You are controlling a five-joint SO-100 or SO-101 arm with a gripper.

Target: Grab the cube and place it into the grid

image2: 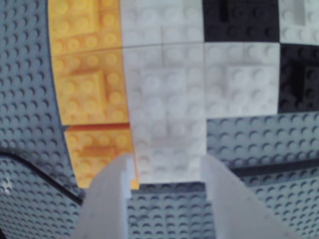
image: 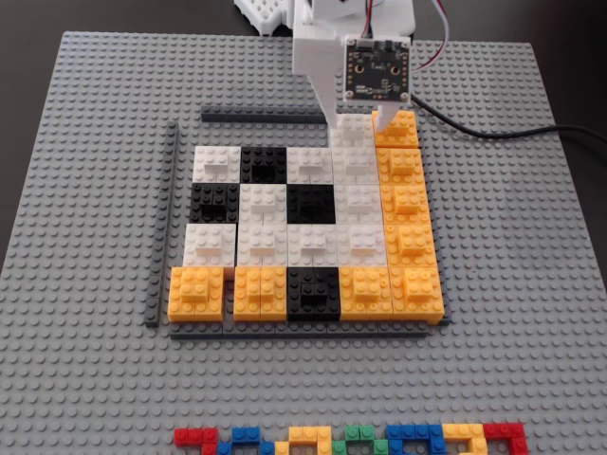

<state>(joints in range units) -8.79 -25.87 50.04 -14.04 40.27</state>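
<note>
Pincer (image2: 169,172) open over white cube (image2: 167,124), released at grid's (image: 303,327) far edge, beside orange column (image: 408,218).

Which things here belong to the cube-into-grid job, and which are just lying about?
Part of the job:
- cube, white, below the end effector fingers at the grid's far edge
- grid, mosaic of white, black and orange blocks
- end effector

Lying about:
- grey baseplate
- row of multicoloured bricks along the near edge
- loose dark grey strip left of the grid in the fixed view
- black cable
</note>
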